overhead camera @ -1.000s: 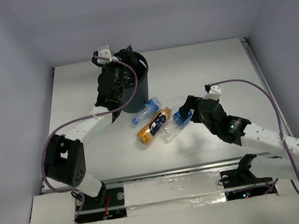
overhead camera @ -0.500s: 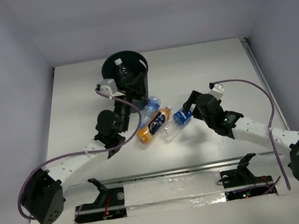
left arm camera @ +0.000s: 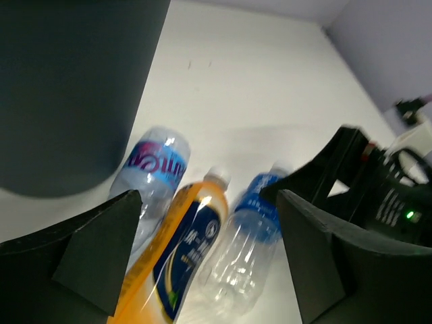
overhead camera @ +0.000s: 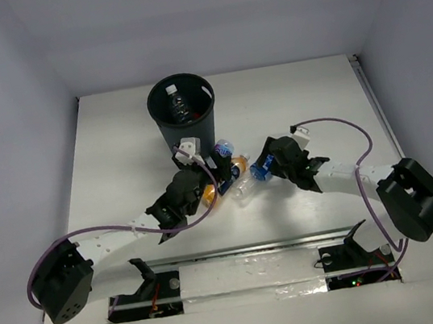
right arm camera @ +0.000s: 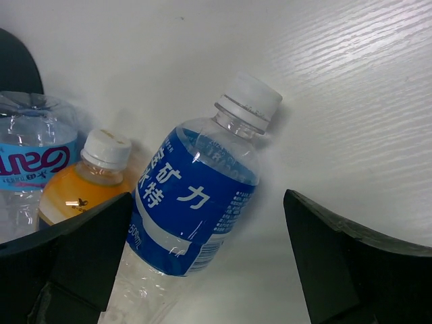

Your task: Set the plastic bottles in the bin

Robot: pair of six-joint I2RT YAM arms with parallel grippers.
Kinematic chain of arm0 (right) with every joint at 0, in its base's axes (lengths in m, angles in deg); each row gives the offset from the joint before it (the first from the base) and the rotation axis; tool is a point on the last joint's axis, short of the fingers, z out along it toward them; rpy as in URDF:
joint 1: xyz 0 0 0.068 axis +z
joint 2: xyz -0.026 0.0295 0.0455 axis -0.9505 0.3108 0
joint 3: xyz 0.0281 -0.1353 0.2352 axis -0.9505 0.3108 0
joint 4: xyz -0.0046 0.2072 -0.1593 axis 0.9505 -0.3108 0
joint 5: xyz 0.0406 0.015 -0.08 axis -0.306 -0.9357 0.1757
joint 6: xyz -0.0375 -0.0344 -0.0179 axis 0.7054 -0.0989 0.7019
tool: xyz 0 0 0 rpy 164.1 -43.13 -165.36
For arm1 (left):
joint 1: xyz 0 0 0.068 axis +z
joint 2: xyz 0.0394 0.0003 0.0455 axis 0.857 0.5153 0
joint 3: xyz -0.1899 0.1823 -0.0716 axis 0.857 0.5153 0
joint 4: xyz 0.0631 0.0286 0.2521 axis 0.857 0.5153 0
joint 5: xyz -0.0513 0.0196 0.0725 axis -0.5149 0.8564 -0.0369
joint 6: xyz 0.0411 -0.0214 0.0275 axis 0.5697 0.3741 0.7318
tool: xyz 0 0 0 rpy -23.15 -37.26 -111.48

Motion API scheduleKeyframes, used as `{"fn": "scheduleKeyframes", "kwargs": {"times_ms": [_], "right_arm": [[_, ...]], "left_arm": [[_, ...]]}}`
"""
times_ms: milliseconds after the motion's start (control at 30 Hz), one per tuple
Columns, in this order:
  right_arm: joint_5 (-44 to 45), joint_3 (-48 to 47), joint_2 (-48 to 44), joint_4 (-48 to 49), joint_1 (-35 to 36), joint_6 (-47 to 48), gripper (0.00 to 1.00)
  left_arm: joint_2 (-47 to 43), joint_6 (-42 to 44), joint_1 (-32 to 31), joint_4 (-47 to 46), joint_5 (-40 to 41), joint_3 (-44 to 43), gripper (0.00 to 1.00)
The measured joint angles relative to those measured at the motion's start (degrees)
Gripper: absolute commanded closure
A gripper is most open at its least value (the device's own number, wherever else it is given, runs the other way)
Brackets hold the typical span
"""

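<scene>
The round black plastic bin [overhead camera: 196, 131] stood at the far side of the white counter [overhead camera: 116, 144], left of centre, with a clear white-capped bottle [overhead camera: 176, 105] inside it. My left hand [left arm camera: 207, 196] hung high just near of the bin, fingers spread and gripping nothing, straddling the orange-filled bottle with the dark label [left arm camera: 182, 250], because I judged that one easiest to close on. To its left, against the bin's foot, lay a clear bottle with a blue-and-pink label [left arm camera: 156, 162]. To its right lay a clear blue-labelled bottle with a white cap [right arm camera: 196, 189], cap pointing far. My right hand [right arm camera: 208, 197] was spread wide on either side of that bottle, not pinching it, lined up across its body for a grip.
</scene>
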State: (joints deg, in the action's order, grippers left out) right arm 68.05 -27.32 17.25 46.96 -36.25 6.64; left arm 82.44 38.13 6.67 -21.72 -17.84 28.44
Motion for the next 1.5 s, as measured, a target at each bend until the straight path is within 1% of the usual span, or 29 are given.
{"fn": "scheduleKeyframes", "kwargs": {"times_ms": [67, 133, 167, 233, 300, 333, 400, 433, 500, 533, 600, 633, 733, 867, 1033, 1200, 1333, 1500], "right_arm": [[-0.2, -0.2, 0.9, 1.0, 0.0, -0.3, 0.02], [-0.3, -0.4, 1.9, 1.8, 0.0, -1.0, 0.05], [-0.4, -0.5, 2.3, 2.1, 0.0, -1.1, 0.06], [-0.4, -0.9, 3.3, 2.6, 0.0, -1.5, 0.12], [-0.4, -1.0, 4.2, 2.7, 0.0, -1.9, 0.14], [-0.4, -1.0, 4.5, 2.7, 0.0, -2.2, 0.18], [-0.2, -1.1, 5.0, 2.8, 0.0, -2.5, 0.23], [0.0, -1.1, 5.0, 2.8, 0.0, -2.7, 0.27], [0.5, -1.2, 5.0, 2.7, 0.0, -3.0, 0.32], [0.8, -1.2, 5.0, 2.6, 0.0, -3.1, 0.37], [1.4, -1.1, 4.2, 2.0, 0.0, -3.4, 0.42], [1.7, -1.0, 3.3, 1.7, 0.0, -3.4, 0.46], [2.5, -1.0, -1.3, 0.3, 0.0, -3.2, 0.48], [3.2, -1.0, -8.8, -1.9, 0.0, -2.4, 0.48], [5.2, -1.0, -20.5, -6.6, 0.0, 0.8, 0.49], [8.6, -1.5, -32.7, -11.4, 0.0, 4.3, 0.51], [11.5, -2.7, -37.4, -15.5, 0.0, 7.2, 0.51], [14.5, -5.7, -39.9, -18.3, 0.0, 10.9, 0.5]], "left_arm": [[0.1, -1.0, 0.0, 4.0, -0.1, 0.0, 0.21], [0.7, -1.6, 0.0, 6.4, -0.5, 0.0, 0.21], [1.3, -1.8, -0.1, 7.1, -0.6, 0.0, 0.21], [3.2, -1.9, -0.2, 8.3, -1.2, 0.0, 0.22], [5.3, -1.9, -0.4, 9.4, -1.9, -0.2, 0.23], [6.3, -1.9, -0.4, 9.8, -2.3, -0.3, 0.23], [7.6, -1.9, -0.5, 10.3, -3.1, -0.4, 0.24], [7.8, -1.9, -0.5, 10.5, -3.5, -0.4, 0.24], [8.0, -1.9, -0.5, 10.5, -4.0, -0.4, 0.24], [8.0, -1.9, -0.5, 10.5, -4.2, -0.5, 0.25], [8.0, -1.8, -0.5, 10.3, -4.6, -0.7, 0.25], [8.0, -1.8, -0.5, 10.2, -4.9, -0.7, 0.25], [8.7, -1.5, -0.5, 10.0, -5.8, -1.2, 0.25], [11.8, 0.0, -1.6, 9.6, -6.8, -3.7, 0.25], [16.0, 3.7, -3.5, 10.5, -4.7, -8.3, 0.28], [19.3, 6.2, -3.8, 11.2, -2.0, -11.0, 0.29], [21.5, 7.4, -3.8, 12.5, -0.6, -12.7, 0.29], [24.9, 8.8, -3.8, 12.9, 0.2, -15.9, 0.29]]}}
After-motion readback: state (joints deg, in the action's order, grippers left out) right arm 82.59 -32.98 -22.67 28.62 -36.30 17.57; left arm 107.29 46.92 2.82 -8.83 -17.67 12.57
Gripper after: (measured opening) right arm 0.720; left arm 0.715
